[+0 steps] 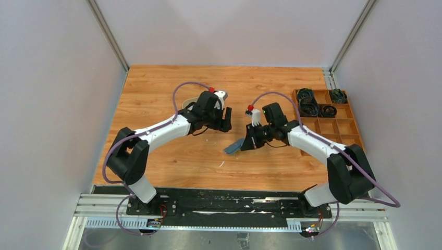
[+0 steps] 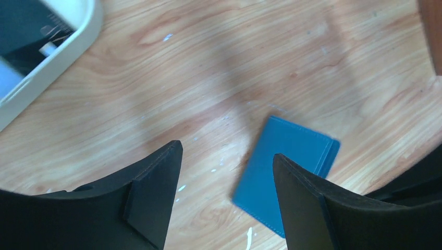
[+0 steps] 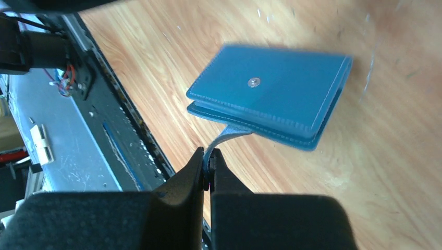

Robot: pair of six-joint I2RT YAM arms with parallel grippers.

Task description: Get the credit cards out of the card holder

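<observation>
progress apparently partway. teal-blue folding leather-like card holder (image 3: 271,94) folded shut, low over the wooden tabletop (image 2: 208,62) between the two arms; impossible to tell whether touching it. right tool (image 3: 209,161) squeezed fully closed on the holder's thin snap tab (image 3: 224,138). left tool (image 2: 226,153) spread wide, holding nothing, hovering near the holder. close by, beige oval tray (image 2: 78,36) containing what look like flat credit cards (image 2: 23,26), black and pale, probably already taken out. no card seen poking from the holder; any remaining inside hidden. likely left: opening it to check.
</observation>
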